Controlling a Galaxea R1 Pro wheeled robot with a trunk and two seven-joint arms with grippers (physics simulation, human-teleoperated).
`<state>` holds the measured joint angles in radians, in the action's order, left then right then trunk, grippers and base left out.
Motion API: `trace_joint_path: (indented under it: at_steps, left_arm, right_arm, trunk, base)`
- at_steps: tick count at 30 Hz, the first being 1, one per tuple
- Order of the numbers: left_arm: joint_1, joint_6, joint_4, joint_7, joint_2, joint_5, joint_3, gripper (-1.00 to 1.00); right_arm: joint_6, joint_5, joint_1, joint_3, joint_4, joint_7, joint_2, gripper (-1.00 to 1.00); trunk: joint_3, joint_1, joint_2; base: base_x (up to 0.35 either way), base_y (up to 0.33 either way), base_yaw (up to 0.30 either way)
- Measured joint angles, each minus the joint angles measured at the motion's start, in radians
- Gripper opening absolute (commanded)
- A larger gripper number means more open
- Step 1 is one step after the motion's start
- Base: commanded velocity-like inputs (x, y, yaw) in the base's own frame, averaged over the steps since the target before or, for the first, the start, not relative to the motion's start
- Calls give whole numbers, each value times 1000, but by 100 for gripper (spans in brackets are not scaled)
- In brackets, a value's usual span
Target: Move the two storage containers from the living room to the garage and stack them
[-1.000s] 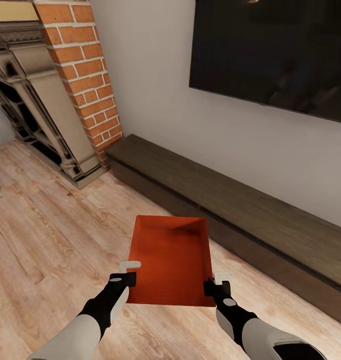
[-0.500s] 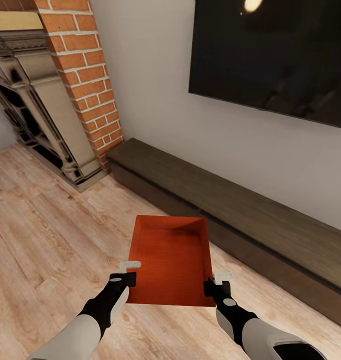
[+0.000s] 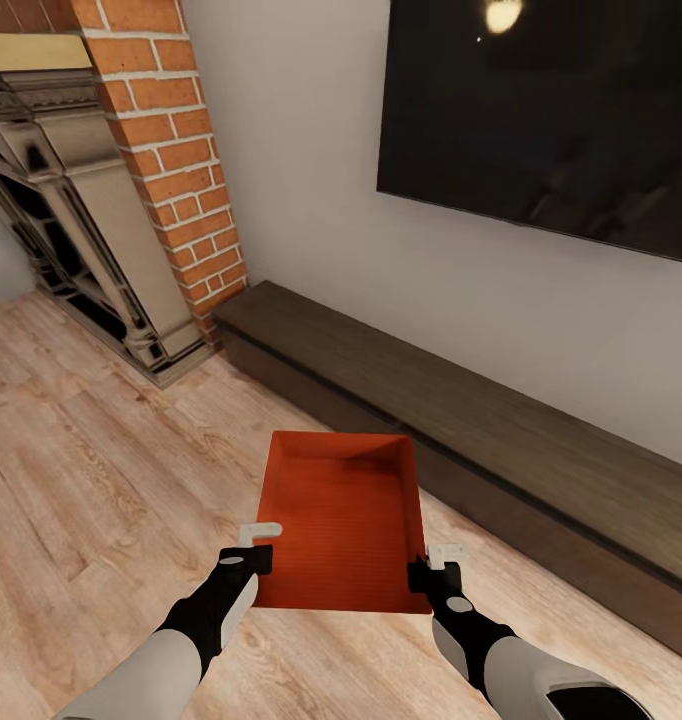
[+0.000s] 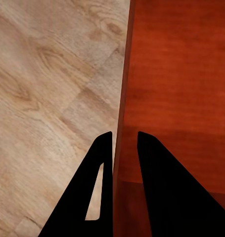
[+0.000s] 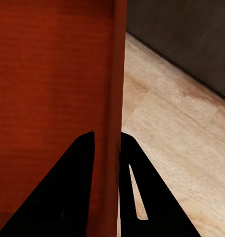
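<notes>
I hold one orange-red storage container level above the light wood plank floor of the living room, in front of my trunk. My left gripper is shut on its left wall near the front corner; the left wrist view has that thin wall pinched between the two black fingers. My right gripper is shut on the right wall, which runs between its fingers as a red edge. The container is empty inside.
A long dark low cabinet runs along the white wall just ahead and to the right. A black TV hangs above it. The red brick fireplace with its dark metal surround stands at the left. Plank floor lies open to the left.
The whole view has shifted slightly: fireplace and cabinet have slid down and right, so the camera moved. Container and both grippers keep the same place in the picture.
</notes>
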<state>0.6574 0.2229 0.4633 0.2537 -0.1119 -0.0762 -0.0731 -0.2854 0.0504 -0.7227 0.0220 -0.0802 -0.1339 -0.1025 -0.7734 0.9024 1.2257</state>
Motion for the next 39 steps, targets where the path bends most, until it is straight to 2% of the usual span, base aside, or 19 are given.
trace_joint_path:
  at_steps: [32, 39]
  left_arm:
    - [0, 1, 1, -1, 2, -1, -1, -100]
    - [0, 2, 2, -2, 2, -1, -1, -100]
  right_arm:
    - [1, 3, 0, 1, 0, -3, -1, -100]
    - [0, 3, 0, 0, -1, -3, -1, -100]
  trunk:
    - [0, 0, 0]
    - [22, -27, -49]
  base:
    - [0, 0, 0]
    - [0, 0, 0]
